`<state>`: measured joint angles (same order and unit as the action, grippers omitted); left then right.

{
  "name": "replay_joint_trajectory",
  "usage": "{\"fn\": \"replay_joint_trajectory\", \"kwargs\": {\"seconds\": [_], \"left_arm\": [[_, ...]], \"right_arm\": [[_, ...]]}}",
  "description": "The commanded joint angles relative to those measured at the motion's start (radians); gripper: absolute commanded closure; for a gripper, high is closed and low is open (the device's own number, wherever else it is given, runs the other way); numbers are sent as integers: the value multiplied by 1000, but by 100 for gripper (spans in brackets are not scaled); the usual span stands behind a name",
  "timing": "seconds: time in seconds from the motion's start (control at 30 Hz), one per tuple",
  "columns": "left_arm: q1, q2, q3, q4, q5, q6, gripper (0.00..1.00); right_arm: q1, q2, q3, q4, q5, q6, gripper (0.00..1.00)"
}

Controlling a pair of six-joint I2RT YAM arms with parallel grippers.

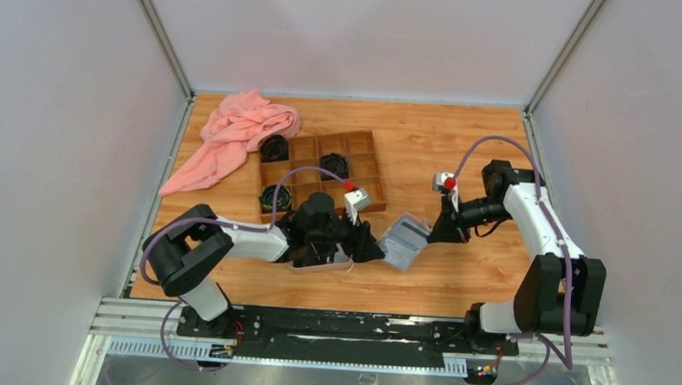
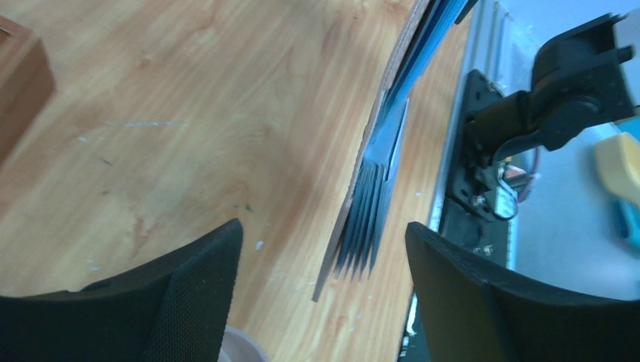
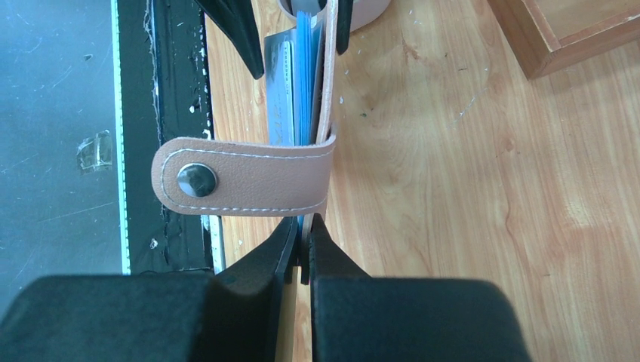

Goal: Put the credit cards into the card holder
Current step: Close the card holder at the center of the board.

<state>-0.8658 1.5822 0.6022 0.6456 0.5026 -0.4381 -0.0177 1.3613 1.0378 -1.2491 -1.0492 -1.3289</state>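
The tan-pink card holder hangs edge-up between my two grippers, well above the table. My right gripper is shut on its near edge, below the strap with the snap button. A light grey credit card stands among the pale blue pockets. My left gripper is open, one finger on each side of the holder's fanned far end, not touching it. In the top view the left gripper is left of the holder and the right gripper is right of it. Other cards are hidden.
An oval pale-rimmed tray lies under my left wrist. The brown wooden compartment box behind it holds black coiled items. A pink cloth lies at the back left. The table's front rail is close.
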Motion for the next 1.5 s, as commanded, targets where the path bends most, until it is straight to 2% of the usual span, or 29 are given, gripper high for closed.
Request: {"fn": "replay_joint_trajectory", "kwargs": {"seconds": [0.0,0.1,0.27,0.47,0.63,0.9,1.07,1.23,1.47], "left_arm": [[6,33,26,95,78,-68,38],[7,41,16,155,101,-117,43],[7,50,-42,336,123,-227,43],[5,173,-72,607,158,-427,43],[5,256,-84,759,156,-534,45],[1,243,-101,662,85,-604,46],[-29,255,-93,602,30,-666,51],[-52,280,-85,646,-8,-720,56],[-55,335,-89,688,-61,-778,55]], "right_arm": [[-10,20,30,-24,-40,12,100],[-10,23,23,23,-12,78,100],[-9,37,7,82,20,145,100],[-2,100,10,94,44,184,100],[10,154,13,111,70,227,100],[57,226,10,169,150,328,100],[90,255,7,191,186,366,100],[137,295,5,203,230,398,100],[189,349,8,204,256,417,100]]}}
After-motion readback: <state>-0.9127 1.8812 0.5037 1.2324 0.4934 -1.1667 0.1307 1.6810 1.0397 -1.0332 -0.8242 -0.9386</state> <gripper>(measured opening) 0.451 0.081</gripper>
